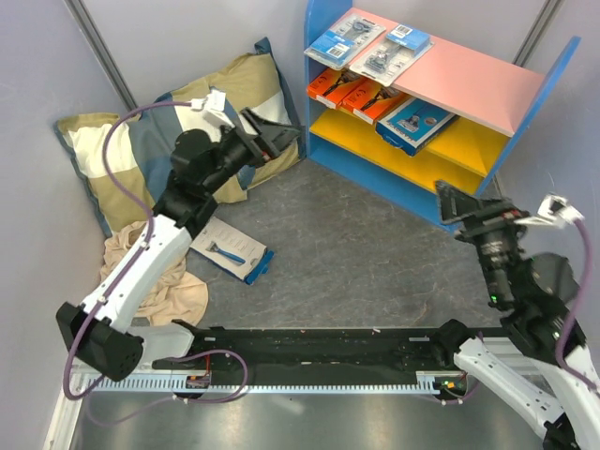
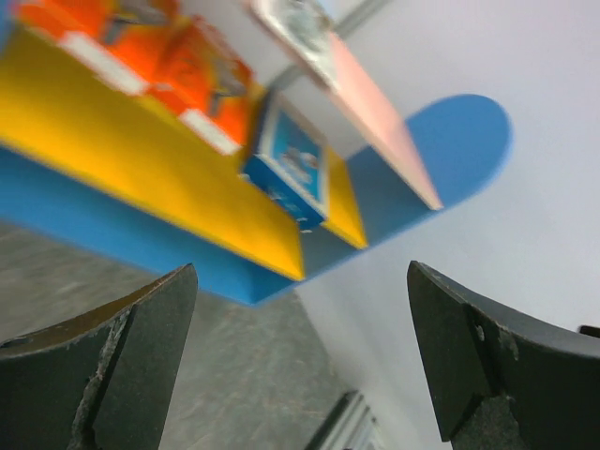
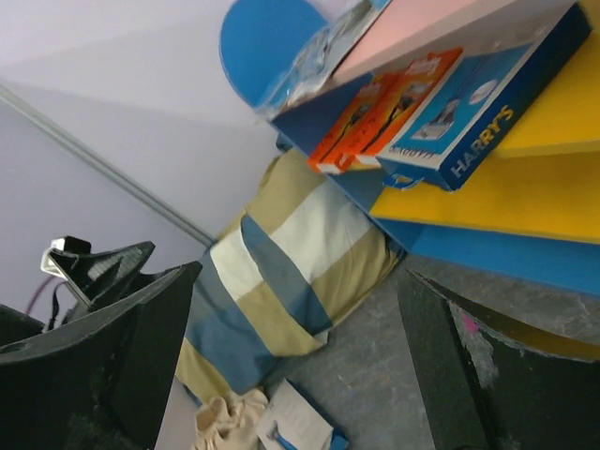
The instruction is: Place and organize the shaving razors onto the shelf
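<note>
Shelf (image 1: 487, 89): slanted unit with blue side panels, a pink top board and yellow lower boards; stood at 1 o'clock on the table (image 1: 375, 253).
Blister packs (image 1: 345, 37): two clear packs on light-blue cards, laid side by side at the 11 o'clock end of the pink board.
Orange boxes (image 1: 330, 86): two, set side by side and touching on the upper yellow board, below the blister packs.
Harry's box (image 1: 415, 122): blue and white, a razor pictured on its face; laid flat on the same yellow board, just beside the orange boxes at their 3 o'clock, one corner past the front edge.
Loose razor pack (image 1: 232, 249): white and blue, laid flat on the table at 9 o'clock, well apart from the shelf and just beside the left arm.
Left gripper (image 1: 281, 139): held above the table at 11 o'clock, pointed towards the shelf; jaws spread wide, nothing between them.
Right gripper (image 1: 448, 202): held at 3 o'clock, near the shelf's front; jaws spread wide, nothing gripped.
Pillow (image 1: 178, 122): blue, cream and tan patchwork, propped in the 10 o'clock corner.
Cloth (image 1: 173, 295): beige, crumpled at 8 o'clock beneath the left arm.
</note>
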You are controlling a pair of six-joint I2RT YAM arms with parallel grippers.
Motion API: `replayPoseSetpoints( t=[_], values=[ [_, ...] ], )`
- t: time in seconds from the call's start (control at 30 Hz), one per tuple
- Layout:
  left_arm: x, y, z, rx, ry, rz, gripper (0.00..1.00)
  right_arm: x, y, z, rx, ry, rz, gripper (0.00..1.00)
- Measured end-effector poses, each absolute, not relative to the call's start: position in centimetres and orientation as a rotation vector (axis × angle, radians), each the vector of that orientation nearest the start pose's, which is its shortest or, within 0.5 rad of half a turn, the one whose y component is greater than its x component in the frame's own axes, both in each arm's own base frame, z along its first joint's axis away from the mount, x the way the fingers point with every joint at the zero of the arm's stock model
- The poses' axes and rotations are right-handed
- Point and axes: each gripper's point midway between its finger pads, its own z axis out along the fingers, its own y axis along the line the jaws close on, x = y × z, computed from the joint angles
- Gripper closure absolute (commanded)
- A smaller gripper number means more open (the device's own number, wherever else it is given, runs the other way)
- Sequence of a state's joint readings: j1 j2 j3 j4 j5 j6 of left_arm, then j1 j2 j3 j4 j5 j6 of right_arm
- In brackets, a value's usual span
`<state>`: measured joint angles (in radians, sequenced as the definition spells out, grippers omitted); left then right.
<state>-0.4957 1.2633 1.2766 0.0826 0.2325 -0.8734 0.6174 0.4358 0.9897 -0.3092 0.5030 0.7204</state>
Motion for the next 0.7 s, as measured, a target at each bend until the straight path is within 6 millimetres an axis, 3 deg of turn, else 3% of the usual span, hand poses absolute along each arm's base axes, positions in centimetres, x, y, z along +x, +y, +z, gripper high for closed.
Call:
replayPoseSetpoints(
  t=[0.13, 0.2, 0.33, 0.5, 0.7],
  values=[
    [34.1, -21.7, 38.2, -0.183, 1.709, -1.130, 0.00, 22.4, 11.2, 40.9, 0.380, 1.463, 0.804, 0.02],
    [32.9, -20.3, 34.5, -0.217, 1.793, -1.070, 0.00, 24.0, 14.3, 39.1, 0.289, 1.570, 0.826, 0.02],
    [30.3, -18.1, 29.6, -0.288, 1.899, -0.979, 0.00, 26.0, 19.3, 35.0, 0.144, 1.755, 0.874, 0.02],
    [26.8, -15.0, 24.5, -0.411, 1.974, -0.870, 0.00, 27.0, 24.2, 30.0, 0.002, 1.936, 0.976, 0.02],
    [24.5, -13.3, 17.6, -0.580, 2.158, -0.761, 0.00, 26.8, 27.9, 25.2, -0.109, 2.063, 1.112, 0.02]
  ],
)
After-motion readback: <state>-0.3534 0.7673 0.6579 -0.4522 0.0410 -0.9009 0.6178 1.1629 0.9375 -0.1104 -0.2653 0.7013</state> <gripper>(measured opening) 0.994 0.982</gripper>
